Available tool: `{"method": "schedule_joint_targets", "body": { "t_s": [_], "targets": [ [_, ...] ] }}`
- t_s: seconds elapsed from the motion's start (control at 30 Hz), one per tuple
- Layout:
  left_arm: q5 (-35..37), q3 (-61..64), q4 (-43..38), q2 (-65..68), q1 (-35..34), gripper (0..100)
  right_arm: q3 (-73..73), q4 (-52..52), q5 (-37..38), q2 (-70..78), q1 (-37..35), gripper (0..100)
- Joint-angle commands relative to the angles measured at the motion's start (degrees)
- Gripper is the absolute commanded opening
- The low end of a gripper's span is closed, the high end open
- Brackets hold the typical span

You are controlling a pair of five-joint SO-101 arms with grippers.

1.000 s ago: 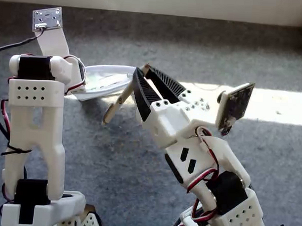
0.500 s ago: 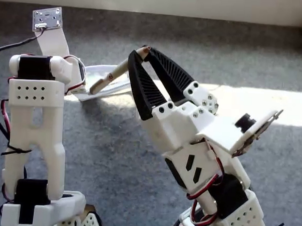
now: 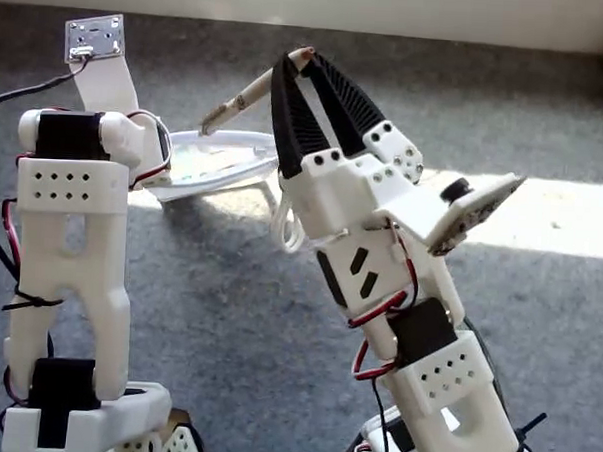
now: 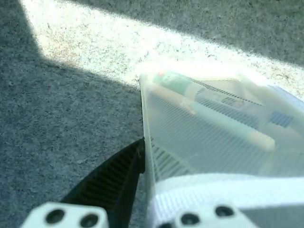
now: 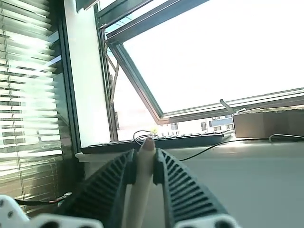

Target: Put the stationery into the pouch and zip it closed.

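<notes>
A translucent white pouch (image 3: 219,160) lies on the grey carpet just beyond the left arm. In the left wrist view the pouch (image 4: 213,137) holds a green-capped pen (image 4: 209,107) and other stationery, and my left gripper (image 4: 145,152) is shut on its edge. My right gripper (image 3: 299,58) is raised, tips pointing up and away, shut on a beige pen (image 3: 249,92). The pen slants down to the left, and its free end hangs above the pouch. In the right wrist view the pen (image 5: 142,166) stands clamped between the black fingers (image 5: 178,185).
Grey carpet (image 3: 228,313) covers the floor, with a sunlit strip (image 3: 552,212) at the right. A pale wall base (image 3: 391,10) runs along the back. A black cable (image 3: 27,89) trails at the left. The right wrist view faces a window (image 5: 213,61).
The right gripper has risen and tilted upward with the pen in it. The pen's free end swung from low beside the pouch to above it. The left arm has kept still.
</notes>
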Motion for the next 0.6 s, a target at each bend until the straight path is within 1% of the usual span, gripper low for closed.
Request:
{"method": "schedule_joint_targets", "body": {
  "t_s": [0.0,0.47,0.57],
  "targets": [
    [-0.35,0.22,-0.88,-0.75,0.40,1,-0.57,-1.63,0.70,0.92,0.75,0.5],
    [-0.44,0.22,-0.88,-0.75,0.40,1,2.95,-1.19,0.70,1.45,0.66,0.5],
    [-0.44,0.22,-0.88,-0.75,0.40,1,4.62,-1.19,0.70,1.45,-0.75,0.5]
  ]
}}
